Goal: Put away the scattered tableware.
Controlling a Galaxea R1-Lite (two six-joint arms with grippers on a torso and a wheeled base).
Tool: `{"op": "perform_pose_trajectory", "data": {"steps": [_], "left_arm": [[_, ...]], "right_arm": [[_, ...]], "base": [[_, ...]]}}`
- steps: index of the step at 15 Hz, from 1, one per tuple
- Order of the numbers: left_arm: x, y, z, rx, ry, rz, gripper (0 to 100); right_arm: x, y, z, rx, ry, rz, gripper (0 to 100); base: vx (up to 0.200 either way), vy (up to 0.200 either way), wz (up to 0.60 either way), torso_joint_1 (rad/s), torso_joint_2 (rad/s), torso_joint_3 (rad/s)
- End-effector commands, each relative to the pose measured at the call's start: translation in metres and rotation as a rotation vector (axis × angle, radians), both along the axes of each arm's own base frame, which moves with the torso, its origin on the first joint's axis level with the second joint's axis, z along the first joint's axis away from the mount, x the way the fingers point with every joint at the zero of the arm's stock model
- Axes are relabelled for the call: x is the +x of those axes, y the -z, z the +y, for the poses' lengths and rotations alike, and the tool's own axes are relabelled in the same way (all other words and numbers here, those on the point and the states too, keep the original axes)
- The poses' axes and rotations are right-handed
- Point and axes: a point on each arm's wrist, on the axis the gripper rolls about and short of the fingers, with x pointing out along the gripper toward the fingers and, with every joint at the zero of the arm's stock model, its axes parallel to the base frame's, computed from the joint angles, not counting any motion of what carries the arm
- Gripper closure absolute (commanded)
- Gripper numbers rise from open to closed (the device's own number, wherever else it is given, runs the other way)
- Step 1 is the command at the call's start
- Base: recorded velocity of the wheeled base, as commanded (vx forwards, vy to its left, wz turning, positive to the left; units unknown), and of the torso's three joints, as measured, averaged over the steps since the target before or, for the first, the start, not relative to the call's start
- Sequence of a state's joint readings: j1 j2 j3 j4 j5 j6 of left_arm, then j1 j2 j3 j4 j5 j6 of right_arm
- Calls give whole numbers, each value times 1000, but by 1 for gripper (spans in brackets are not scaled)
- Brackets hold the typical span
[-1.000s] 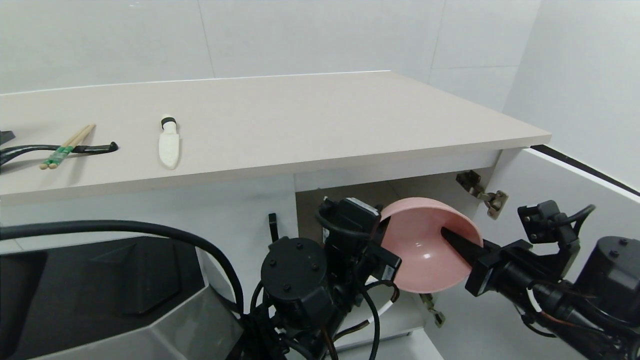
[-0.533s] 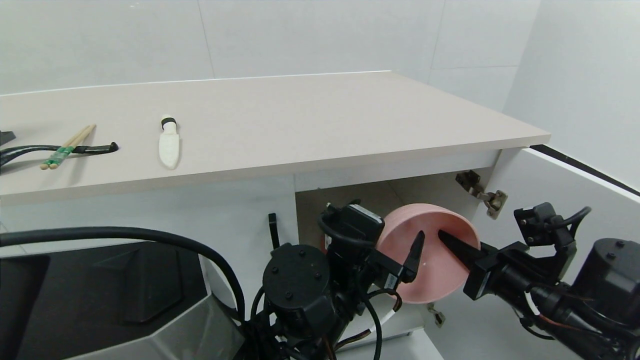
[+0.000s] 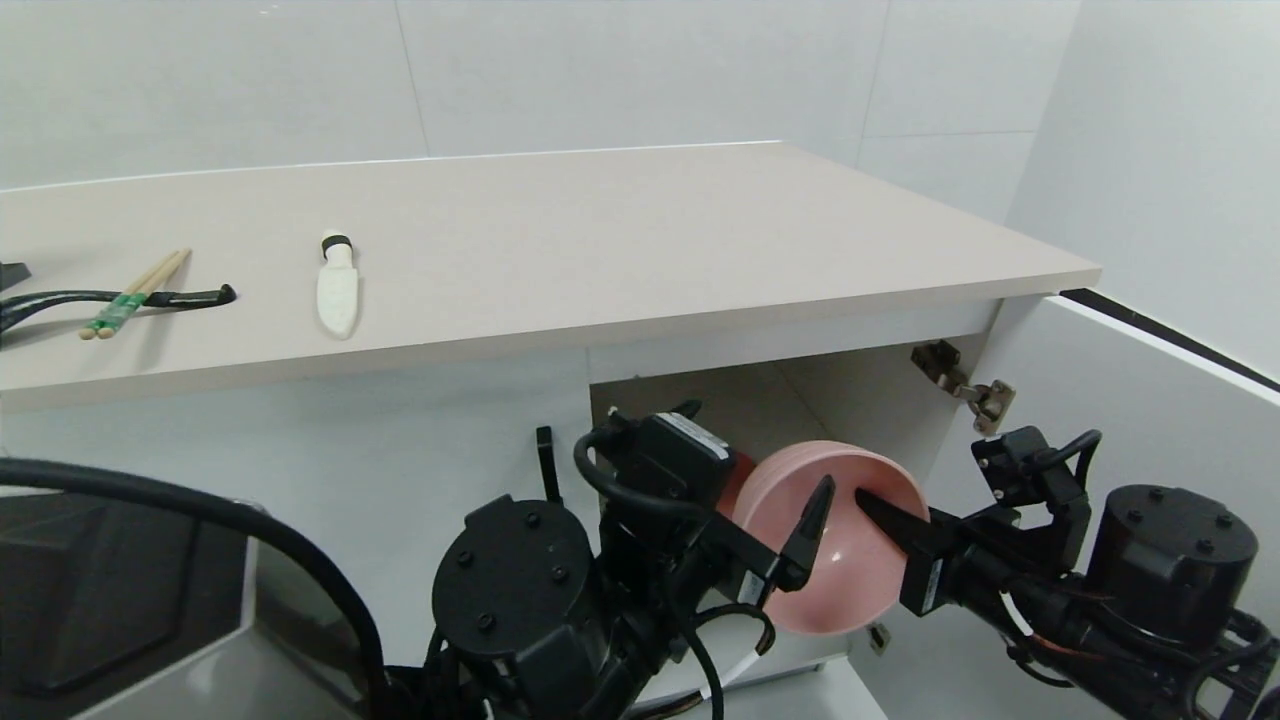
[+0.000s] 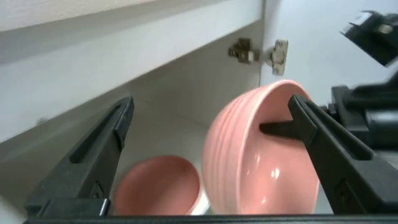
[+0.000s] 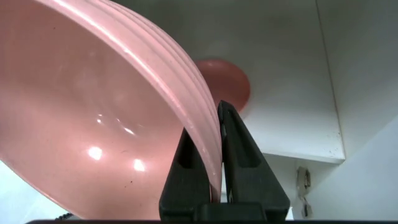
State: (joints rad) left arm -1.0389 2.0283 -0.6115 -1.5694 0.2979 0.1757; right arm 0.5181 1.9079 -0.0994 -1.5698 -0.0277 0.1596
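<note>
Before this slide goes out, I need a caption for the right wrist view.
Right hand clamps a tilted pink bowl by its rim at the cabinet, second bowl resting inside.

Pink bowl [image 3: 842, 592] glossy, ribbed outside; countertop [image 3: 600, 230] matt; chopsticks [image 3: 135, 292] wooden.

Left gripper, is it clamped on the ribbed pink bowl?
No, the left gripper stands wide open, while the right gripper pinches the rim of the ribbed pink bowl.

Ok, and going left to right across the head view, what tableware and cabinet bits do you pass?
chopsticks → white utensil with a black end → pink bowl at the open cabinet → door hinge
</note>
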Motion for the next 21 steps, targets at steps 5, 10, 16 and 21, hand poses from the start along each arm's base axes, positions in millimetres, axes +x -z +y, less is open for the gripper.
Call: {"op": "perform_pose_trajectory", "data": {"steps": [5,10,16,21], "left_arm": [[5,1,49,146,207,-78,0],[7,-5,72,150,172,-78,0],[-17,-6,126,200,267,-69,0],[-30,7,167,279,182,-23,0]], "right_arm": [[5,3,-8,-19,39,3,100],[2,8,-23,-149,55,-11,100],[-2,7,-19,-154,34,-18,100],[-3,4,-19,-151,31,-32,100]], "base": [[0,0,0,0,0,0],[0,0,0,0,0,0],[0,0,0,0,0,0],[0,0,0,0,0,0]]}}
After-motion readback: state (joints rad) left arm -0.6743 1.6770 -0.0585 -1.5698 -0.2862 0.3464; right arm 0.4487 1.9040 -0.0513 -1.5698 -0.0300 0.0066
